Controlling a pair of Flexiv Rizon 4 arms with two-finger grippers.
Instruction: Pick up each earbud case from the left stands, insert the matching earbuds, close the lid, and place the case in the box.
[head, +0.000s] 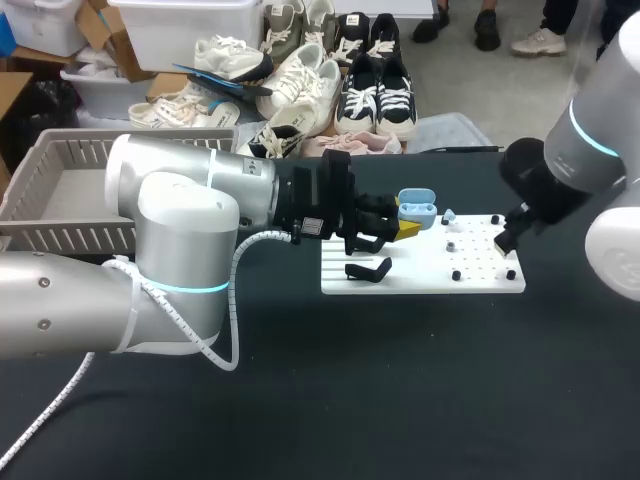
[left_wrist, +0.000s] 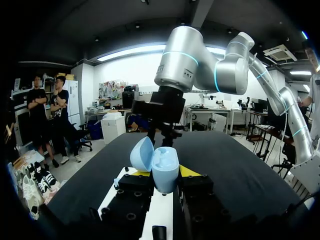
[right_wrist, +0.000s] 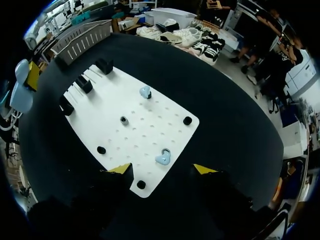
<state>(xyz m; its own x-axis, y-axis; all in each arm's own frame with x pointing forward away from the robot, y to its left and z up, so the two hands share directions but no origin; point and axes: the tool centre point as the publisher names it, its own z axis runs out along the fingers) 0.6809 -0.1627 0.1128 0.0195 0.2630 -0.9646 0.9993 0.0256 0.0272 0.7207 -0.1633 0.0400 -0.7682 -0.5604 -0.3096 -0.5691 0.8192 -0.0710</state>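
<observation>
So, the little blue earbud case (head: 417, 209) is up off the table, pinched in the left gripper (left_wrist: 164, 173). The yellow tips press on its two sides and the lid is flipped open toward the shoes at the back. It's held over the near end of the white board (right_wrist: 150, 135), just past the black stands (head: 368, 270).

The right gripper (right_wrist: 161, 169) has its fingers spread with nothing between them. It hangs over the far edge of the board, right above one of the two pale blue earbuds (right_wrist: 163, 157). The other earbud (right_wrist: 145, 92) sits further in, well apart from the first.

My guess on handling: the case is light, hard, glossy plastic with rounded sides, so it'll want to squirt out of a pinch. A grip low on the body, clear of the hinge, looks sensible. The lid is probably the weak spot, so I wouldn't lean on it. The earbuds look tiny, smooth and oddly shaped, so I'd take one by the stem or the fattest part, gently. The grey box (head: 60, 238) waits off to the left.
</observation>
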